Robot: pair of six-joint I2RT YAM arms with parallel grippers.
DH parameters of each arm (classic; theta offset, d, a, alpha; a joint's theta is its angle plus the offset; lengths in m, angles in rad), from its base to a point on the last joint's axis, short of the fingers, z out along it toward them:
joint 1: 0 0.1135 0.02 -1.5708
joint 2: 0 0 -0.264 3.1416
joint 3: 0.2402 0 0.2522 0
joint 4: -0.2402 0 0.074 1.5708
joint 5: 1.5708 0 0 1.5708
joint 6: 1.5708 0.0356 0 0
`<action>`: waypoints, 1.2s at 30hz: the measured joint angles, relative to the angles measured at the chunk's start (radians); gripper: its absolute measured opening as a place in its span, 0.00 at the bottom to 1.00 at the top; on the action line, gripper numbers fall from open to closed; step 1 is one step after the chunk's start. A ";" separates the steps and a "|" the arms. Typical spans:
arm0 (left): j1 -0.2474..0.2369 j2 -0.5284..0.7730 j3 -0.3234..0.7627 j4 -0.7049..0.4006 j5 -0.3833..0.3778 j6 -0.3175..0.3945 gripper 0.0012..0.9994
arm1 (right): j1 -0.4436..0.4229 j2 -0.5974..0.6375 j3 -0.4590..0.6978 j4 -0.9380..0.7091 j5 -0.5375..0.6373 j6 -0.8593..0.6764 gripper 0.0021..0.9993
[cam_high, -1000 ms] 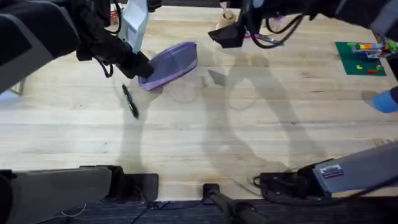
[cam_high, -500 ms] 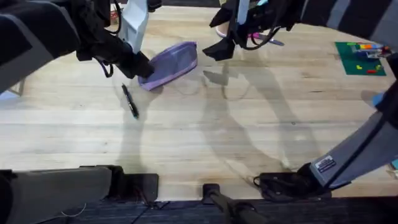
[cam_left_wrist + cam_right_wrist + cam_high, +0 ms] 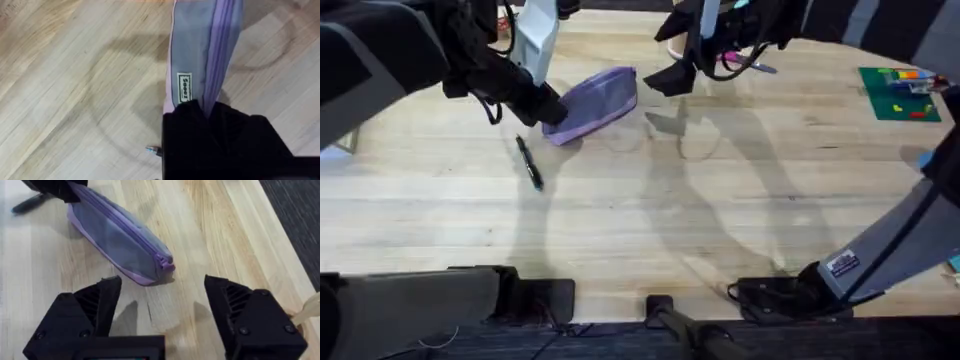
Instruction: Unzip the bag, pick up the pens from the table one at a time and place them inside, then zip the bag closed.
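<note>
Clamped on the near-left end of the bag (image 3: 595,101), my left gripper (image 3: 546,108) pinches the lavender fabric just below its small label, as my left wrist view shows. My right gripper (image 3: 162,311) hangs above the table with its black fingers (image 3: 92,307) spread wide and nothing between them, just off the bag's far end where the zipper pull (image 3: 166,264) sits. The bag lies slanted on the table (image 3: 650,230), zipper running along its length. One dark pen (image 3: 528,163) lies on the wood just in front of the bag, near my left gripper but apart from it.
</note>
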 joint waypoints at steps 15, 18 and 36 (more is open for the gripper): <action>0.000 0.000 0.000 0.000 0.000 0.000 0.04 | 0.054 0.074 0.003 0.061 0.000 -0.016 1.00; 0.000 0.000 0.000 0.000 0.000 0.000 0.04 | 0.057 0.090 0.003 0.084 0.000 -0.024 0.98; 0.000 0.000 0.000 0.000 0.000 0.000 0.04 | 0.084 0.143 0.003 0.170 0.000 -0.042 0.33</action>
